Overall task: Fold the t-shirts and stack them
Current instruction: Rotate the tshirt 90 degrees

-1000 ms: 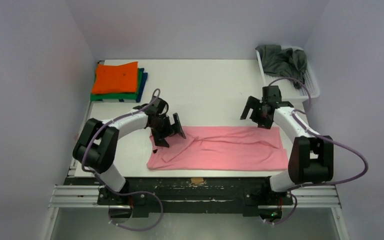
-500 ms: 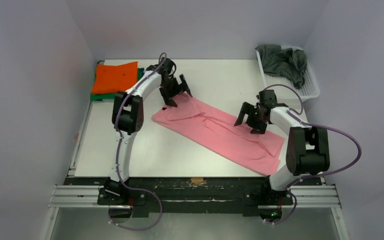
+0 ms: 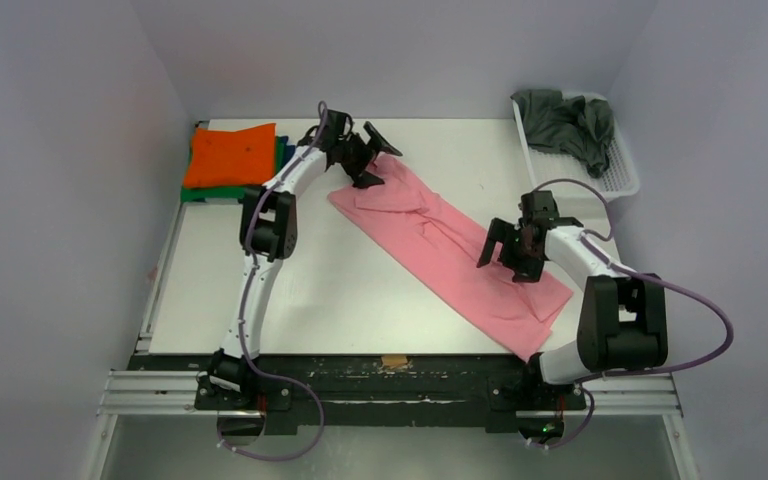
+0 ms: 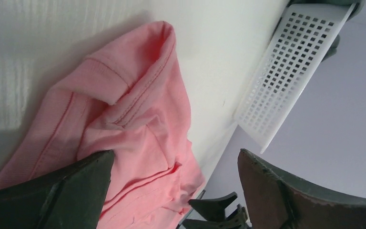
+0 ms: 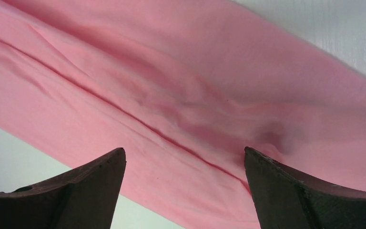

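A salmon pink t-shirt (image 3: 440, 245), folded into a long band, lies diagonally across the table from back left to front right. My left gripper (image 3: 372, 157) stands open at its far end, its jaws spread over the bunched hem (image 4: 138, 119). My right gripper (image 3: 510, 255) hovers open just above the band's near half (image 5: 195, 86), with nothing between its fingers. A folded bright orange t-shirt (image 3: 228, 155) tops a stack at the back left, with a green one (image 3: 258, 190) under it. A dark grey t-shirt (image 3: 565, 120) is crumpled in the basket.
The white slotted basket (image 3: 617, 172) stands at the back right corner, and its wall (image 4: 290, 71) shows in the left wrist view. Grey walls close in the table on three sides. The left arm stretches far across the table's left half.
The pink shirt swung from lying along the front edge to a diagonal; its left end went to the back with my left gripper. My right gripper shifted slightly nearer over the shirt.
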`<state>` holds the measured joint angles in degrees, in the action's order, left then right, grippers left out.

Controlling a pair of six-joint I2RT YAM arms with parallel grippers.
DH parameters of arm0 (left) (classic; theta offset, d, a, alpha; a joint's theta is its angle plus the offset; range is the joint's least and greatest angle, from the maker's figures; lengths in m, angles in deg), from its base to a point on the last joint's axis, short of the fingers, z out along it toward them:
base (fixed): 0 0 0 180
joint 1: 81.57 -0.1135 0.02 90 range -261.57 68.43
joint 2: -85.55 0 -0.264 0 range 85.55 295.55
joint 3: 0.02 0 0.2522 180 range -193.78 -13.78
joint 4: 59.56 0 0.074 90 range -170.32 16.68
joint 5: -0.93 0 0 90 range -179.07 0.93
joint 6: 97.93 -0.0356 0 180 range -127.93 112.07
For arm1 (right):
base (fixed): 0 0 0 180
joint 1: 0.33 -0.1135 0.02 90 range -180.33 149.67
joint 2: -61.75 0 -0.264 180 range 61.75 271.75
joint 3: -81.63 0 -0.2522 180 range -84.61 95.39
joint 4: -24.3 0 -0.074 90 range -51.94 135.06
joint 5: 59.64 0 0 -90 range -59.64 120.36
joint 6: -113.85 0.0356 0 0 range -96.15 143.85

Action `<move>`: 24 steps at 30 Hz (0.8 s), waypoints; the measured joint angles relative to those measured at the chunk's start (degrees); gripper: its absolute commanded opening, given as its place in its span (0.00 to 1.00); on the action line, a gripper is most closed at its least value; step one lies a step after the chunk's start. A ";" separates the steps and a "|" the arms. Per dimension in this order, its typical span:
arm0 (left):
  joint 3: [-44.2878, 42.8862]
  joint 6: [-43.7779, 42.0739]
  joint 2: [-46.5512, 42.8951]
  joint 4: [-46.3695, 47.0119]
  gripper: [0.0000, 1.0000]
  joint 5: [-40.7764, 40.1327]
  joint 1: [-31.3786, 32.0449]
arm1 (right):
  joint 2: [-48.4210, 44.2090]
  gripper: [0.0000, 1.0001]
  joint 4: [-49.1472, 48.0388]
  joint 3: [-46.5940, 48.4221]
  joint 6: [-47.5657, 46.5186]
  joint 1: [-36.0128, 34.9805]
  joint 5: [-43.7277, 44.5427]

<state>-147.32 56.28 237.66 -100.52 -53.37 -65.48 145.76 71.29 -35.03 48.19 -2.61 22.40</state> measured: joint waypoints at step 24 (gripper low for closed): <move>-13.60 9.05 9.68 14.62 1.00 -21.09 -2.23 | 12.15 0.95 2.34 7.69 0.37 -26.43 -11.69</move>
<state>-160.91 65.33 247.34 -85.90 -74.46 -67.71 157.91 73.63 -27.33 48.56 -29.04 10.70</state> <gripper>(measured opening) 0.998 0.940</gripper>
